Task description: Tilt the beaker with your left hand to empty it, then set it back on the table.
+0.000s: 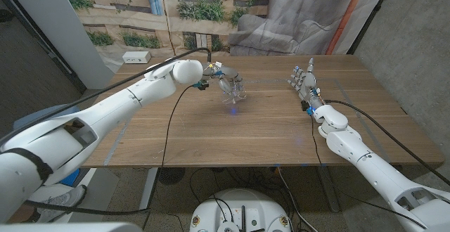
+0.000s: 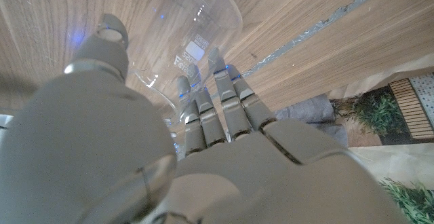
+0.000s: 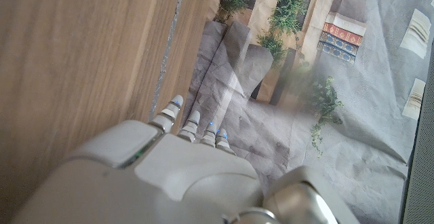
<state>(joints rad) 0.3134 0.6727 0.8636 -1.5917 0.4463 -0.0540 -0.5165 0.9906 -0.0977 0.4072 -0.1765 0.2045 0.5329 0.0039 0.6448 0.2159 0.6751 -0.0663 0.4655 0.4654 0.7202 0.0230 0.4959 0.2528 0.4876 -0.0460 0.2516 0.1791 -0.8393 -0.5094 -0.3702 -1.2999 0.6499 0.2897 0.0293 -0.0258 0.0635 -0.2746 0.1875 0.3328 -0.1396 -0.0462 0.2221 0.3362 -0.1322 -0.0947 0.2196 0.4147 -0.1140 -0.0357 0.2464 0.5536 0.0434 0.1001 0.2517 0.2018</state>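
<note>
Left hand (image 1: 216,72): fingers (image 2: 203,112) wrapped round one clear glass beaker (image 1: 233,91), thumb on the opposite wall. Beaker tilted, held above the wooden surface (image 1: 267,130) left of centre; long axis slanted, mouth pointing away from the hand in the left wrist view. Cylindrical, printed scale. Right hand (image 1: 304,83): fingers apart, upright, holding nothing, near the far right of the surface.

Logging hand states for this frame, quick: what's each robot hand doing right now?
Left robot hand: holding the glass beaker.
Right robot hand: open, fingers apart, holding nothing.
</note>
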